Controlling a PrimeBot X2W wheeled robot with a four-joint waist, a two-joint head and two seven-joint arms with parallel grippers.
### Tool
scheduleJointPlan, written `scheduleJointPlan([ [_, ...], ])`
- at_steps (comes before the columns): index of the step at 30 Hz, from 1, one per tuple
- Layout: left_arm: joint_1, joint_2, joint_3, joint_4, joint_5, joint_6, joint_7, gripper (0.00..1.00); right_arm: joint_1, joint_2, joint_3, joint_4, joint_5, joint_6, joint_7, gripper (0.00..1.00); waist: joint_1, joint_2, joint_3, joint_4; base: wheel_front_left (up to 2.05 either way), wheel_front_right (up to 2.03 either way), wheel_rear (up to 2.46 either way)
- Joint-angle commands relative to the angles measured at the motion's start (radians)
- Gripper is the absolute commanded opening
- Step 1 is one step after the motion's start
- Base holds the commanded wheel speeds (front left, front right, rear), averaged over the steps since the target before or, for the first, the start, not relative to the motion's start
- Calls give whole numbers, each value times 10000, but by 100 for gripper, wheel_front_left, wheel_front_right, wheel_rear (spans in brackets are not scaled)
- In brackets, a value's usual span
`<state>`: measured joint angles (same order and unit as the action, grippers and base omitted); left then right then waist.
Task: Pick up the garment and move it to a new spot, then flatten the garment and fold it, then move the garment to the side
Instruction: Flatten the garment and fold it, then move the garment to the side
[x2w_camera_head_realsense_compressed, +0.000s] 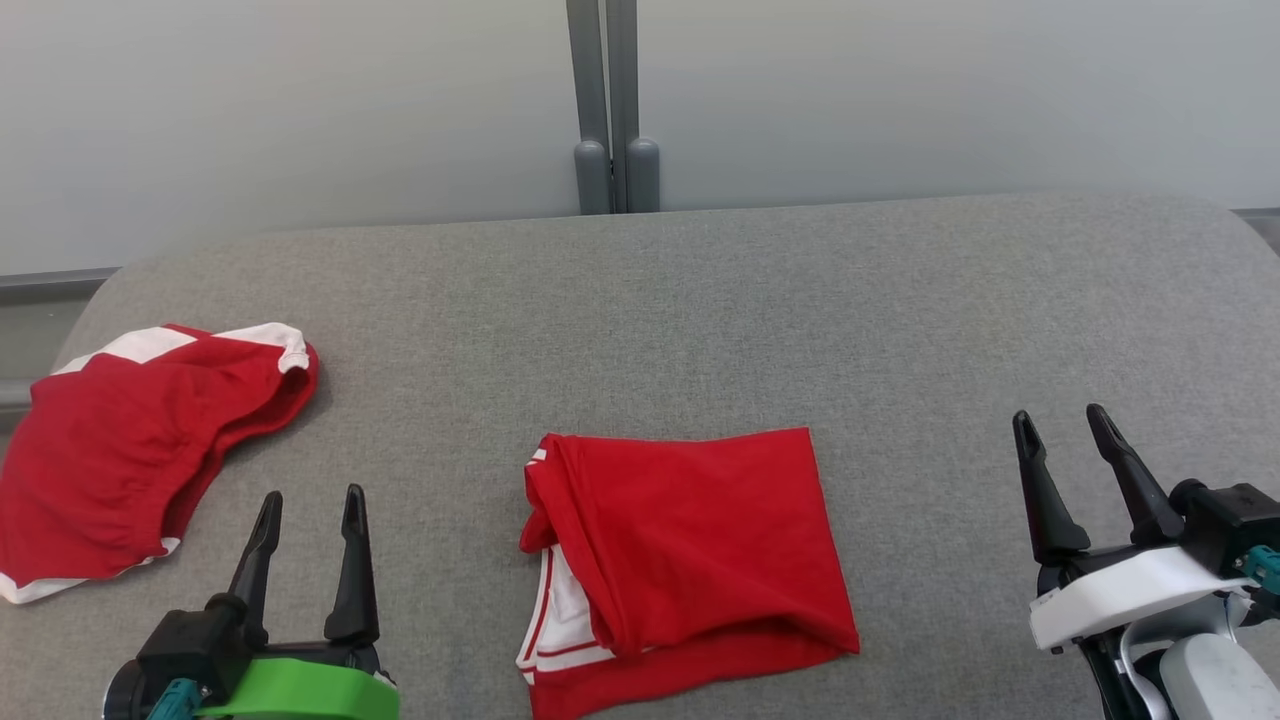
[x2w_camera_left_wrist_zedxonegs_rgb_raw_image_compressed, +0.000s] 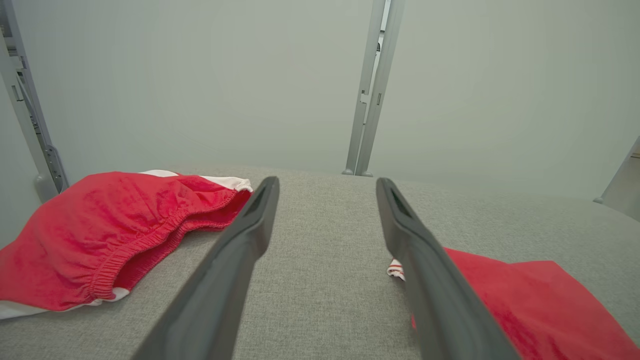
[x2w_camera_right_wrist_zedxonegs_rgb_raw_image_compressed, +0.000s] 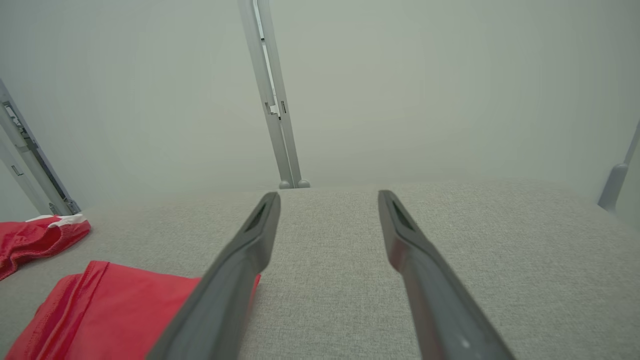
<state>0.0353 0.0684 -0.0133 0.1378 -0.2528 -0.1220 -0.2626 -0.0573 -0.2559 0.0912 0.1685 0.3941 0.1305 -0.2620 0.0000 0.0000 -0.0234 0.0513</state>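
- Garment (x2w_camera_head_realsense_compressed: 690, 560), red with white trim, folded: lies flat near the front edge of the grey padded table (x2w_camera_head_realsense_compressed: 700, 300), about mid-width. White striped layers peek out at its left side.
- Second red garment (x2w_camera_head_realsense_compressed: 130, 450): crumpled by the table's left edge, elastic waistband showing in the left wrist view; possibly shorts, hard to tell.
- Left gripper (x2w_camera_head_realsense_compressed: 312, 495): fingers apart, holding nothing, over the front edge between the two garments, touching neither.
- Right gripper (x2w_camera_head_realsense_compressed: 1060, 415): fingers apart, holding nothing, near the right edge, well apart from the folded piece.
- Grey upright post (x2w_camera_head_realsense_compressed: 610, 100): behind the far edge.
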Motion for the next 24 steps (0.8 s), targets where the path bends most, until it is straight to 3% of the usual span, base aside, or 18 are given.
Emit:
scheduleJointPlan([
  [1,3,-30,29,33,77,-23,-26,100,-84,-49,46,80,-89,5,-29,100,0,0,-5,16,0,0,0],
  [10,-52,-41,-1,43,173,-63,-27,100,-642,-193,963,997,203,5,311,100,0,0,37,371,0,0,0],
  [24,-248,-77,-305,190,128,-80,-27,100,-2576,-3,2143,3742,1442,5,3405,100,0,0,343,1874,0,0,0],
])
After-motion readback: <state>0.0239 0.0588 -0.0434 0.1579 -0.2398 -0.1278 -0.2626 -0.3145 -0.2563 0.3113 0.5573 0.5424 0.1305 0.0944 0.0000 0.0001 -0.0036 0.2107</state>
